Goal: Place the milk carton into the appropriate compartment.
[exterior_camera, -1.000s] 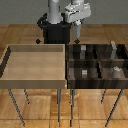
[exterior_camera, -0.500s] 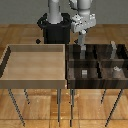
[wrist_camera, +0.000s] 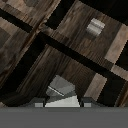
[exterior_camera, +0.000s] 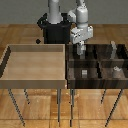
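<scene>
The milk carton (wrist_camera: 61,91), a small grey-white box with a peaked top, sits between my gripper's fingers (wrist_camera: 40,103) in the wrist view. My gripper (exterior_camera: 80,50) is shut on it and hangs just above a back compartment of the dark divided tray (exterior_camera: 97,63), near that tray's left side in the exterior view. In the exterior view the carton shows below the fingers. A compartment's dark wooden floor lies directly below it.
A large light wooden tray (exterior_camera: 35,48) stands at the exterior view's left, beside the dark tray. Small grey blocks (exterior_camera: 84,73) (exterior_camera: 116,71) (exterior_camera: 113,50) sit in some dark compartments; one grey block (wrist_camera: 96,26) shows in the wrist view. Both trays stand on thin legs.
The arm has come down and moved toward the exterior view's right, from above the trays' back edge to just over the dark tray, carrying the carton.
</scene>
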